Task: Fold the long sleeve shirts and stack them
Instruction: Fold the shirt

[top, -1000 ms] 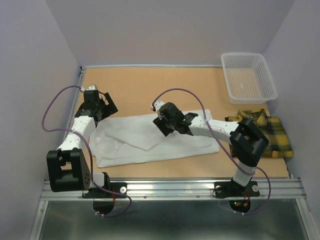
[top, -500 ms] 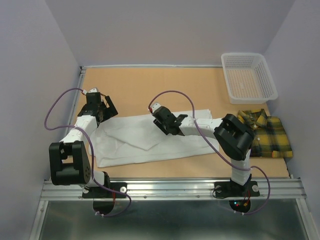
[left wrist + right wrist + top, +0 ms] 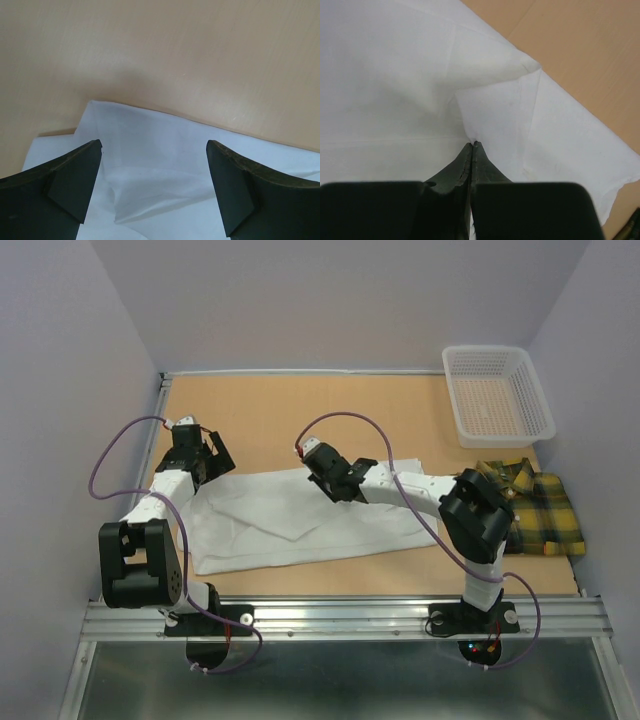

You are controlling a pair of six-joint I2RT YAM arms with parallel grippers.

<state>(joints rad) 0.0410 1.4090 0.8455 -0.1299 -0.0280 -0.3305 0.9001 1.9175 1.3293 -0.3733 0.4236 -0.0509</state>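
The white long sleeve shirt (image 3: 290, 525) lies spread flat across the middle of the table, partly folded. My right gripper (image 3: 322, 480) is down on its far edge and shut, and in the right wrist view the fingertips (image 3: 472, 144) pinch a crease of the white cloth (image 3: 395, 90). My left gripper (image 3: 212, 448) hangs open at the shirt's far left corner. Its fingers (image 3: 70, 175) straddle the white corner (image 3: 165, 150) without touching it. The yellow-and-dark plaid shirt (image 3: 545, 512) lies folded at the right edge of the table.
A white mesh basket (image 3: 497, 395) stands at the back right corner, just beyond the plaid shirt. Bare tan tabletop (image 3: 270, 420) runs along the back. Grey walls close in both sides.
My right gripper closed from open onto the white shirt's far edge and shifted slightly toward the back. The left gripper stayed open in about the same place.
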